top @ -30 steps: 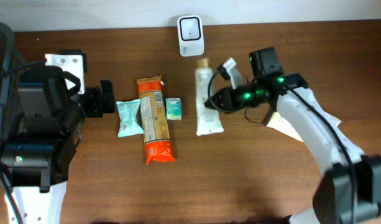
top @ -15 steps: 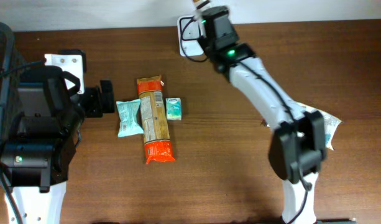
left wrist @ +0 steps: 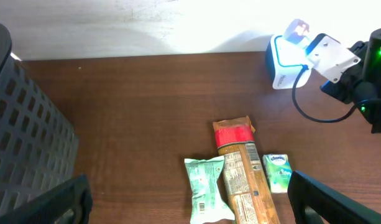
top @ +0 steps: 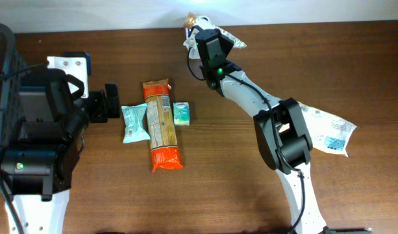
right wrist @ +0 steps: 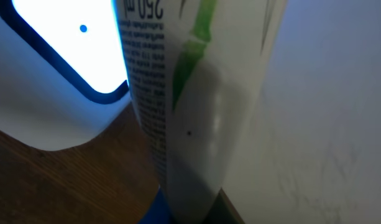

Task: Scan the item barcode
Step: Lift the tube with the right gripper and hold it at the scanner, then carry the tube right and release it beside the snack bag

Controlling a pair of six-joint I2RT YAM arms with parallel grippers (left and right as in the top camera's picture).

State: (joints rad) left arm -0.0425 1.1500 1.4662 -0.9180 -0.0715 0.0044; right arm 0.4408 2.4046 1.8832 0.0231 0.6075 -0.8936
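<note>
My left claw (top: 111,102) hung wide open, well off, while my right claw (top: 208,38), far nearer, clenched the white green-printed plastic tube (right wrist: 196,93), its length upright in my wrist view, just right of the lit white box scanner (right wrist: 53,81).

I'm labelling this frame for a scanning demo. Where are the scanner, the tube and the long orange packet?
scanner (left wrist: 284,71): left wrist view, on its white casing.
tube (right wrist: 196,106): right wrist view, on its white printed side.
long orange packet (top: 161,123): overhead view, on its beige middle.
</note>
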